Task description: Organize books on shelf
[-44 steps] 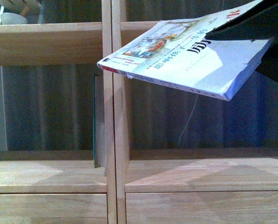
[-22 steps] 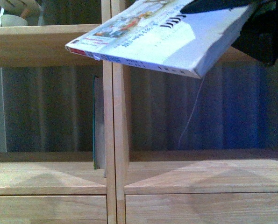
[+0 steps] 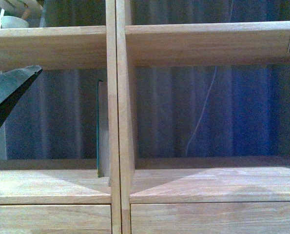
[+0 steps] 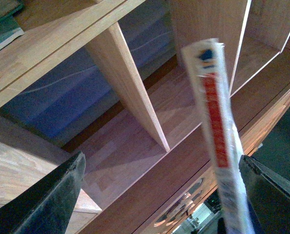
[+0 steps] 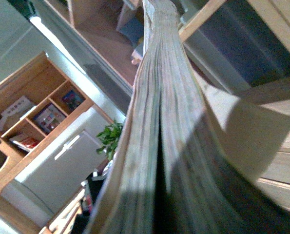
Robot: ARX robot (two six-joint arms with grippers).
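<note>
— What's the biggest thing in sight?

— The shelf (image 3: 118,122). It is light wood and fills the front view: two columns split by a doubled upright, a thick board across the top, and drawer fronts along the bottom. Its back is open, with a bluish pleated curtain (image 3: 252,112) showing through.

— And the book being handled?

— The white paperback (image 4: 215,126) is off the shelf, in the air in front of it. The left wrist view shows it spine-on, slightly blurred, with a red stripe down the white spine. In the right wrist view its page edges run straight out from the camera and fill most of the picture.

— Which arm has it?

— The right claw is pinching it, judging by how the book juts from that wrist. The pages hide the claw itself. The left claw (image 4: 160,157) is spread wide, with its dark fingers (image 4: 57,195) on either side of the paperback. The spine is much nearer one finger, but I cannot tell whether they touch. One finger also shows as a dark wedge at the left edge of the front view.

— The other book?

— The thin teal book (image 3: 99,127) stands upright in the left column, in the compartment just above the drawers, against the central upright.

— Anything smaller?

— A white cord (image 3: 202,112) hangs behind the right column. A pale cup (image 3: 12,20) sits on the upper board at far left.
</note>
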